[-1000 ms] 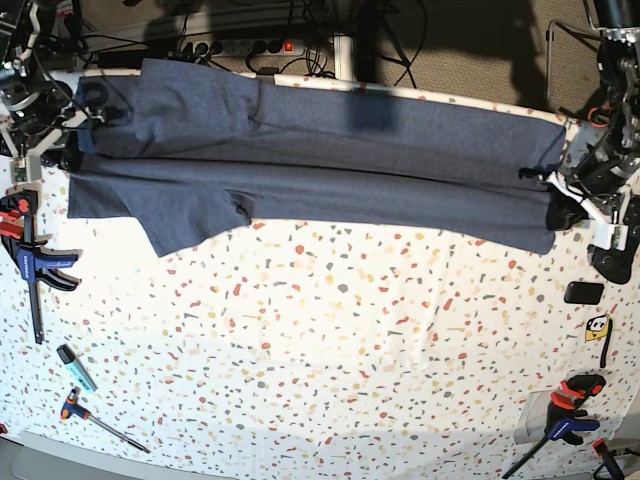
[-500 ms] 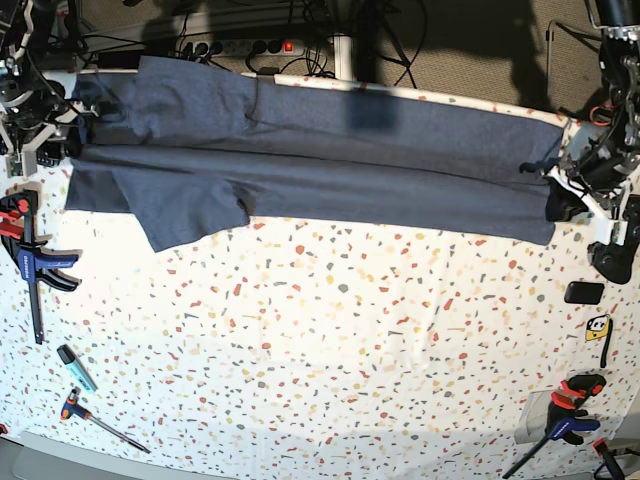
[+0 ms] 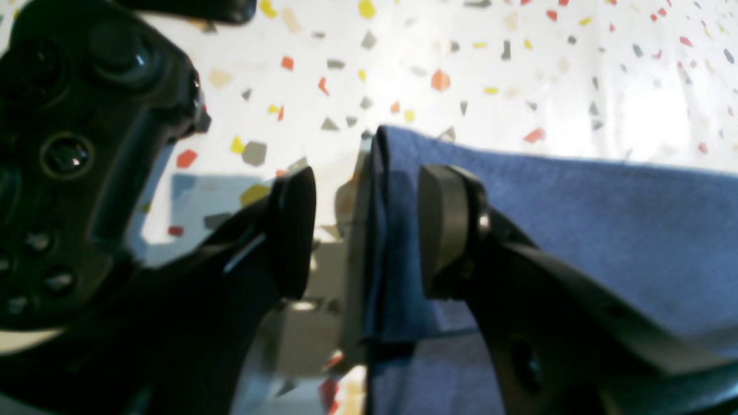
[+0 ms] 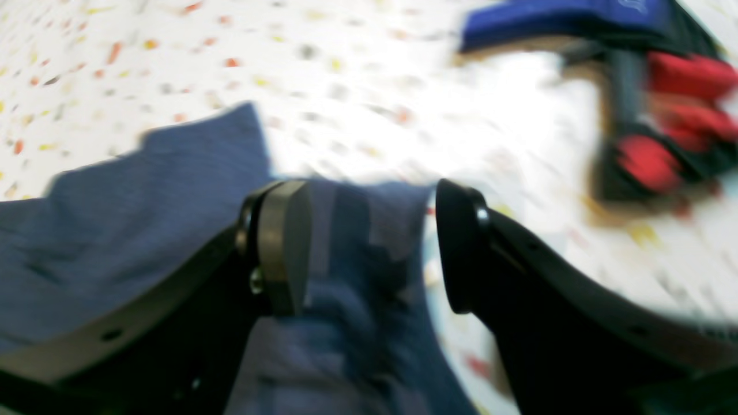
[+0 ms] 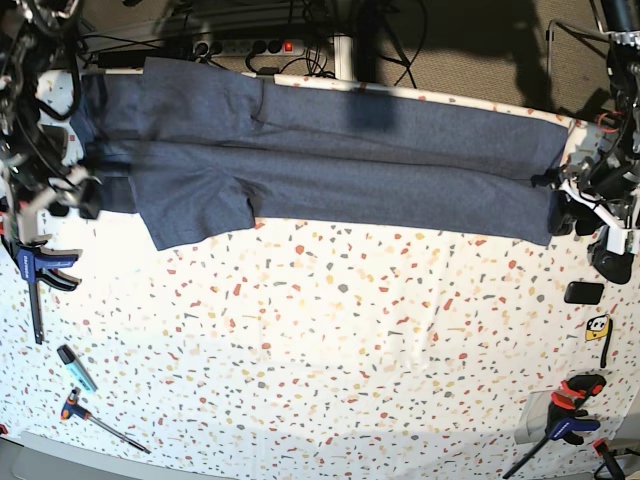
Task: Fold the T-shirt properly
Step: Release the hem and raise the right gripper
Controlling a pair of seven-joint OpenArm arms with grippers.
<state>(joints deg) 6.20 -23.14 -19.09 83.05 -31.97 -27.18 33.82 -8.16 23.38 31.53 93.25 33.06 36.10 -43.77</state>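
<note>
So up close, the left gripper (image 3: pixel 363 230) has its jaws spread around the folded edge of the T-shirt (image 3: pixel 576 230), cloth touching neither pad as far as I can tell. Same at the right gripper (image 4: pixel 369 248), open with bunched cloth in the gap, though that view is blurry. Farther out, the shirt lies as a long band across the far side of the bench (image 5: pixel 330 330). My take: back both arms straight out without snagging the hem, or the fold shifts.

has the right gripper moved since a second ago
Yes. In the base view the right gripper has dropped down the image toward the red and blue clamp, without dragging the T-shirt edge along.
</note>
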